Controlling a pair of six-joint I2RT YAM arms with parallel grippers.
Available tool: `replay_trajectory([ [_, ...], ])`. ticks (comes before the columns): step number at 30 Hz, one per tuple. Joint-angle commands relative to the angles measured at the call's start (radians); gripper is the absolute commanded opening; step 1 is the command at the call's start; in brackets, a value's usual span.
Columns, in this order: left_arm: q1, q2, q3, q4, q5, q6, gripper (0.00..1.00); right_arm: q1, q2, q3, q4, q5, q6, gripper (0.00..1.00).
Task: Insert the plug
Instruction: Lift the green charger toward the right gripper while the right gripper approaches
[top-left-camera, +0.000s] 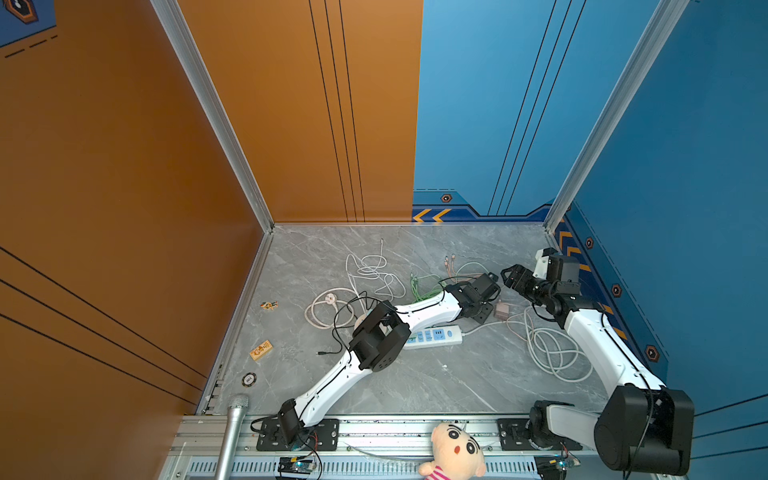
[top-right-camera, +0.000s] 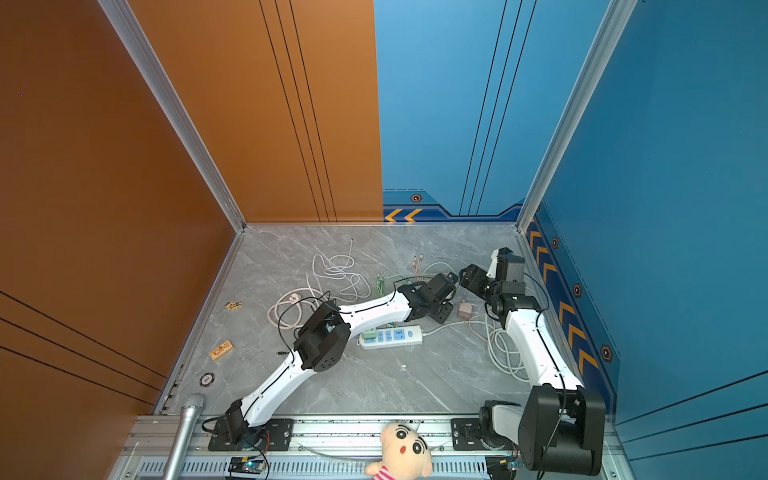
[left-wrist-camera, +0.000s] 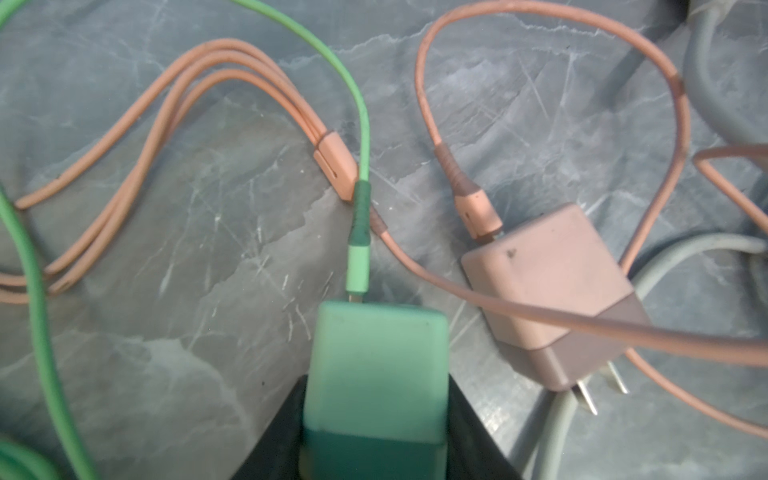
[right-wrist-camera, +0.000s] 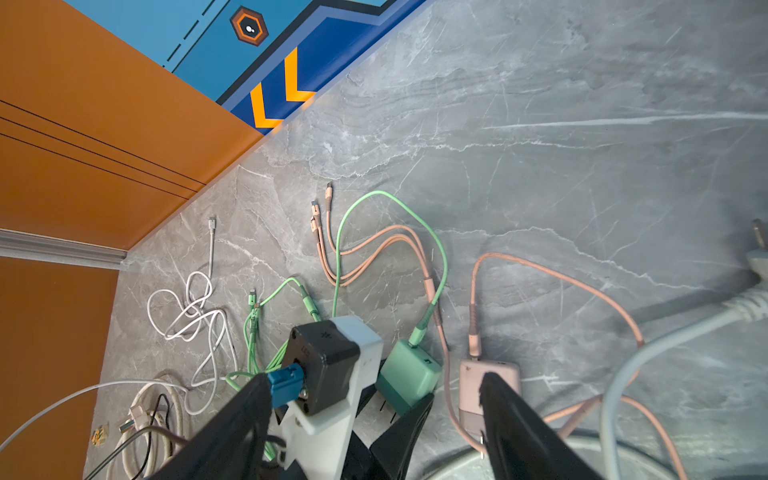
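Power strip: lay flat on grey surface, mid-scene.
Left gripper: sat at 2 o'clock of strip, clamped on both sides of green plug.
Pink plug: lay at 3 o'clock of green plug.
Right gripper: hovered at 1 o'clock of pink plug, jaws wide apart, empty.
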Motion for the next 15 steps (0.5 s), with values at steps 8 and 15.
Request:
replay_trajectory([
  [8,0.016,-0.309,-0.327,0.273,0.087,0.053,0.38,0.008,-0.001,0.040,0.015,-0.115,0.041,0.79],
  [15,0.037,-0.444,-0.478,0.368,0.102,0.053,0.38,0.035,0.005,0.051,0.022,-0.158,0.040,0.79],
])
